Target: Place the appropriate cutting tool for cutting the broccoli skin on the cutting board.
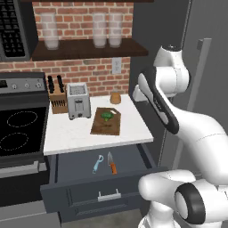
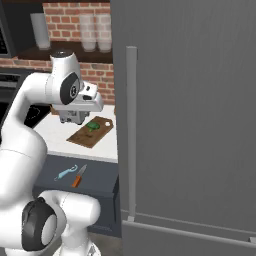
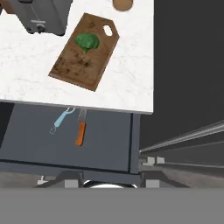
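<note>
A: Brick-walled kitchen, white surface (image 1: 75, 133) beside the stove, with an open drawer (image 1: 84, 171) below it. What lies nearest?

B: In the drawer, the orange-handled knife (image 1: 111, 163) lies just beside a light-blue peeler (image 1: 98, 164). Farther back, the cutting board (image 1: 107, 121) sits on the surface with the broccoli (image 1: 107, 116) on it, and a toaster (image 1: 79, 101) behind.

A: And the end effector?

B: It's high up in front of the board, over the drawer's front edge, I think; I can't tell whether its jaws are open or closed, but nothing seems held.

A: Risks?

B: The two tools lie close, so a slightly off descent could grab the peeler, or knock the knife aside. The drawer's front wall may also obstruct the reach.
</note>
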Robot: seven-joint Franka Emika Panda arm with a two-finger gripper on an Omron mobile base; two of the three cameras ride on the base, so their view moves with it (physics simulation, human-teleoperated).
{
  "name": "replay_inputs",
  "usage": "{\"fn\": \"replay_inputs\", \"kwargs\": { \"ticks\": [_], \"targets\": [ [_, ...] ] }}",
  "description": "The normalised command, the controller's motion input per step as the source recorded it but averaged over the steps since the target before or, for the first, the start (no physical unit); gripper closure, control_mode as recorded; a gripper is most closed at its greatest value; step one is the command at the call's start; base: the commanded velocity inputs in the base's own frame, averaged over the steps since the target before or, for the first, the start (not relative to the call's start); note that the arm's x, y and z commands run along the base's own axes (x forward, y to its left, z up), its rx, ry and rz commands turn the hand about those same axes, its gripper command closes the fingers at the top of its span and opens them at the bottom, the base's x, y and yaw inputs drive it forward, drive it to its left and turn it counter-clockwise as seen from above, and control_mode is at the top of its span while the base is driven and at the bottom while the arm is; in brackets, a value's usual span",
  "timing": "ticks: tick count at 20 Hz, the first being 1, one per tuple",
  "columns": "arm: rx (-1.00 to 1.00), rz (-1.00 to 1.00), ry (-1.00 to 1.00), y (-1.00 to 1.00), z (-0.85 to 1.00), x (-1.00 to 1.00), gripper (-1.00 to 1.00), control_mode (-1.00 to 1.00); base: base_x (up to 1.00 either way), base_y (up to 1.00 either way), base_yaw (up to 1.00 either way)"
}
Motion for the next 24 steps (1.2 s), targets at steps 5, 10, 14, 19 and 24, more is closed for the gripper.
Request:
{"fn": "replay_inputs", "kwargs": {
  "ticks": [5,10,14,19,24],
  "targets": [
    [-0.06,0.00,-0.13,0.31,-0.04,-0.49,-1.00,-1.00,0.00,0.00,0.00],
    [-0.33,-0.13,-0.09,1.00,-0.56,-0.24,-1.00,-1.00,0.00,0.00,0.00],
    [-0.11,-0.10,0.03,0.92,-0.80,-0.07,-1.00,-1.00,0.00,0.00,0.00],
    [0.00,0.02,0.16,0.20,-0.62,-0.18,-1.00,-1.00,0.00,0.00,0.00],
    [0.02,0.00,0.18,0.00,-0.43,0.04,-1.00,-1.00,0.00,0.00,0.00]
  ]
}}
